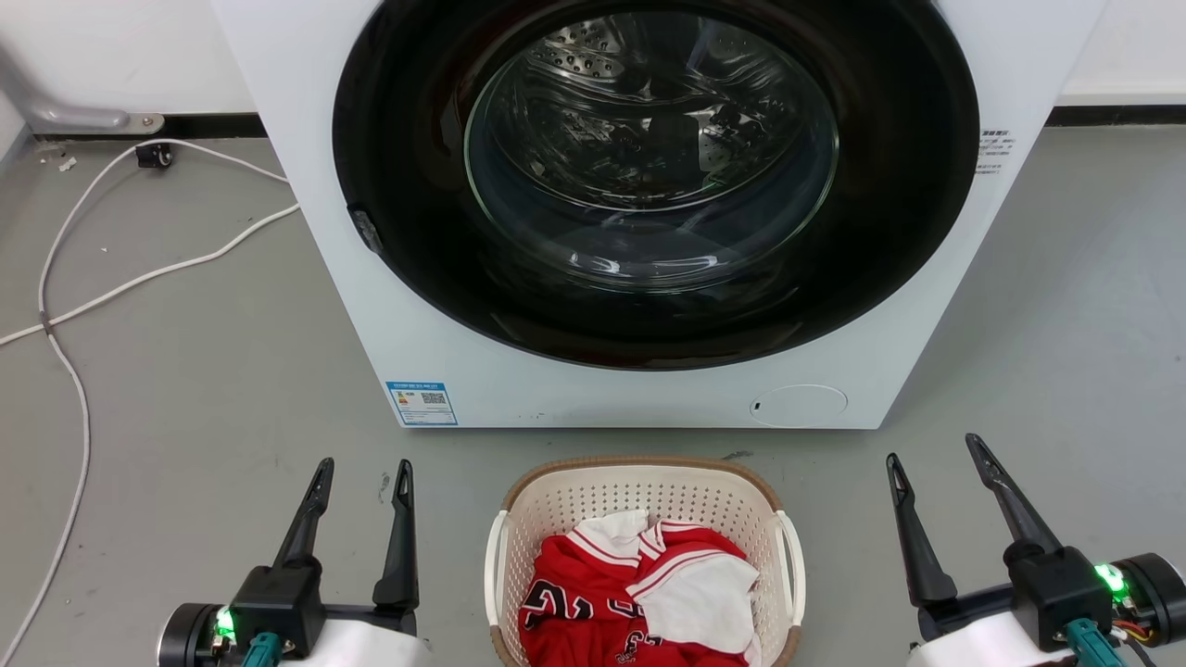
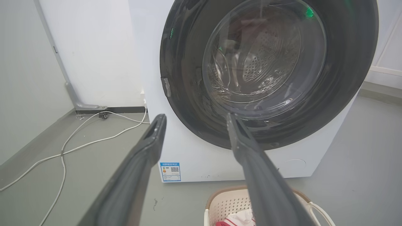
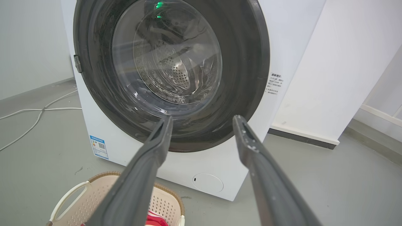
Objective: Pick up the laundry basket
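Left jaws: the left gripper (image 1: 363, 468) has its 2 long dark fingers spread wide with nothing between them, above bare floor.
Right jaws: the right gripper (image 1: 932, 451) is just as wide and just as empty.
Basket: the cream-white perforated plastic laundry basket with a brown woven-look rim (image 1: 639, 461) stands upright on the grey floor (image 1: 185, 389). It sits between the 2 grippers, apart from both, just in front of the washer.
Handles: a white loop handle on the left side (image 1: 494, 567) faces the left gripper, and its twin on the right side (image 1: 795, 567) faces the right gripper.
Load: a red jersey with white trim (image 1: 584, 597) and a white garment (image 1: 704, 602) lie heaped inside.
Beyond: a white front-loading washing machine (image 1: 574, 394) with a dark round glass door; a white cable (image 1: 88, 301) trails well off to the left.
Step in hand: likely the reach to the handles, not yet started.
Doing it well: bring each gripper inward and down to its own handle and straddle the loop. Close both evenly, then raise the 2 sides together and level so the clothes stay in and the rim clears the washer front.
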